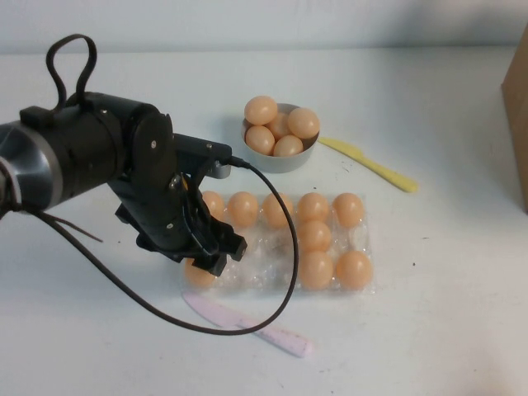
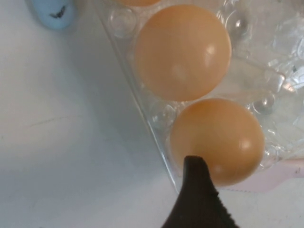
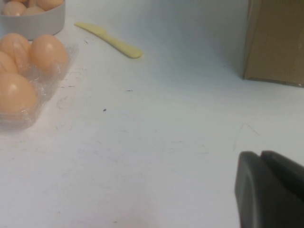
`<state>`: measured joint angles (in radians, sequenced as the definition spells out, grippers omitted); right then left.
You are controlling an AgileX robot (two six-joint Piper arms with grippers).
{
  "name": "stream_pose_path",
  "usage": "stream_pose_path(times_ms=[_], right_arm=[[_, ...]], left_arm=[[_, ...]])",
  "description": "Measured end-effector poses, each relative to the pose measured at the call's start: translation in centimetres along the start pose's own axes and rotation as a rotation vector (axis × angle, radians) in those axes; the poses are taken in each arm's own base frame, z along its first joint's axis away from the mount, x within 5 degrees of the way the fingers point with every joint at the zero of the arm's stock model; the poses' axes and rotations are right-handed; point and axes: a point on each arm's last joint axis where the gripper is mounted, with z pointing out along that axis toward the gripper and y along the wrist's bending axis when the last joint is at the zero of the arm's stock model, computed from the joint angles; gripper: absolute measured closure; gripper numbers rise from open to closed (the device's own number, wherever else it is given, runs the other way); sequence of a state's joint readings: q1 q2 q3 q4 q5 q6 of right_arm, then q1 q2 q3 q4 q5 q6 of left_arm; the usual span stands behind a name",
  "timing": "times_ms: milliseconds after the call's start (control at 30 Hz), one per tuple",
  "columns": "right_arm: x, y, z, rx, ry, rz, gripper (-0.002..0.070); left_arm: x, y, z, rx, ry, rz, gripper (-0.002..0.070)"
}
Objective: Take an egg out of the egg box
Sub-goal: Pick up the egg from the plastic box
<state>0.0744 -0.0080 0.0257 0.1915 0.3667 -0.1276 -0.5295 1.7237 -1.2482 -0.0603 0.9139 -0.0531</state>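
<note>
The clear plastic egg box lies mid-table with several peach-orange eggs in its cups. My left gripper hangs low over the box's left end, above the near-left corner egg. In the left wrist view that egg fills the corner cup with one dark fingertip against its outer side. The other finger is out of that view and the jaws stand open. A second egg sits in the adjoining cup. My right gripper is shut and empty, low over the bare table right of the box.
A grey bowl with several eggs stands behind the box. A yellow plastic knife lies to its right, a pink one in front of the box. A cardboard box is at the right edge. A pale blue object lies left of the box.
</note>
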Motion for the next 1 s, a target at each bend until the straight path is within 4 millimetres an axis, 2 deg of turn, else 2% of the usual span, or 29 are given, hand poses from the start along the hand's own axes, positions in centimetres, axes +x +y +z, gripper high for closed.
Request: stream_pose_path(times_ms=[367, 667, 900, 1000], right_arm=[[0.0, 0.0, 0.0, 0.000, 0.000, 0.000, 0.0694], [0.0, 0.0, 0.0, 0.000, 0.000, 0.000, 0.0694], [0.0, 0.0, 0.0, 0.000, 0.000, 0.000, 0.0694], [0.0, 0.0, 0.0, 0.000, 0.000, 0.000, 0.0694]], left_arm=[[-0.3, 0.3, 0.0, -0.004, -0.027, 0.022, 0.0269], [-0.4, 0.1, 1.7, 0.023, 0.020, 0.039, 0.0212], [-0.4, 0.1, 1.8, 0.021, 0.021, 0.043, 0.0215], [-0.4, 0.3, 1.8, 0.015, 0.020, 0.043, 0.0239]])
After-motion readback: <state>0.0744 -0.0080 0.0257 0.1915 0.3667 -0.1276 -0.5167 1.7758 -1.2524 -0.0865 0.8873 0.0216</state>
